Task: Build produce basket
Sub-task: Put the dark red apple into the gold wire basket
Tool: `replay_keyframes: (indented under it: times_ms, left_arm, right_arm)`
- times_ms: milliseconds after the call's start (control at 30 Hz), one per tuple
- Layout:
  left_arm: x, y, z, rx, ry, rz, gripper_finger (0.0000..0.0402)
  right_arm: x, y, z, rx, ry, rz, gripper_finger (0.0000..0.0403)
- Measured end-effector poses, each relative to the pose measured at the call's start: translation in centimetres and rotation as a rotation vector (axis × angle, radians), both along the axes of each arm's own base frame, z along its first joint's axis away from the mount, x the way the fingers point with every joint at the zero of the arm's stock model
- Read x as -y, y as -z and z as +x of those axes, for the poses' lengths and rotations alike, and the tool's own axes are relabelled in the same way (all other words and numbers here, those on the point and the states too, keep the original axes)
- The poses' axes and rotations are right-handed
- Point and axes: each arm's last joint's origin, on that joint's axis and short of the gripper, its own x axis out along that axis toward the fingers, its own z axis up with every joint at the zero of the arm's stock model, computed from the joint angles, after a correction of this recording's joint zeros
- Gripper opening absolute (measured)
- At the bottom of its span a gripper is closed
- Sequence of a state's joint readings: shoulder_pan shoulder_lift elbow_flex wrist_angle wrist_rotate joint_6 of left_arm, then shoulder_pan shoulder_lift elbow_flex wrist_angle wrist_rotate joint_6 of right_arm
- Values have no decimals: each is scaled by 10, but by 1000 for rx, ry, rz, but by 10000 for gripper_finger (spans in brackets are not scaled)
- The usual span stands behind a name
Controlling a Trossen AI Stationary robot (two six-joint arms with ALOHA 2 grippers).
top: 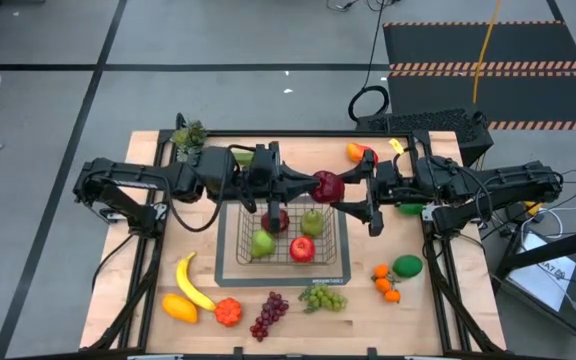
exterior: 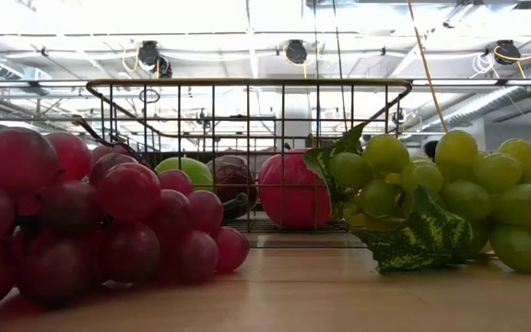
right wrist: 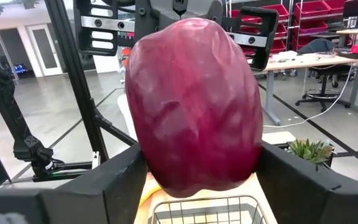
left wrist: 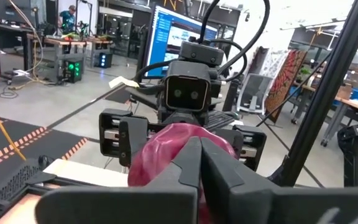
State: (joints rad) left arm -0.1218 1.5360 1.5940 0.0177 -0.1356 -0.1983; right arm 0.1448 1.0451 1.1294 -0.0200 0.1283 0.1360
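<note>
Four fruits lie in the basket [top: 230, 262] at mid-table [top: 128, 250], partly hidden by the arms above. A dark red apple [top: 328, 185] hangs over the basket's far edge between both grippers. The right gripper [top: 340, 190] is opening its jaws at the apple's sides. The left gripper [top: 308, 184] points its tips at the apple; they look close together, holding it, though I cannot tell for sure. Red grapes [exterior: 81, 217] and green grapes [exterior: 450, 194] lie near the front.

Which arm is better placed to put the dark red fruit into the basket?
Probably the left: its end effector grips the dark red fruit above the basket's back edge. The right end effector is letting go of it, fingers opening.
</note>
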Motion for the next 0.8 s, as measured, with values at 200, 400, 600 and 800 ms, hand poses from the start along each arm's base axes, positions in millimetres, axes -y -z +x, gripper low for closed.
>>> replay_keyframes:
  times_ms: [200,400,600,800]
  left_arm:
    - [-2,0,-1,-5,3,-48,3]
    - [-3,-11,-10,44,5,-83,2]
    - [-12,-28,-30,99,7,-207,2]
    - [-28,-53,-67,179,53,-426,1]
  right_arm:
    - [-1,-2,-2,5,-36,22,347]
    - [-1,2,-5,-46,-53,84,374]
    - [-2,6,-13,-126,-109,141,375]
    - [-5,8,-18,-161,-132,181,375]
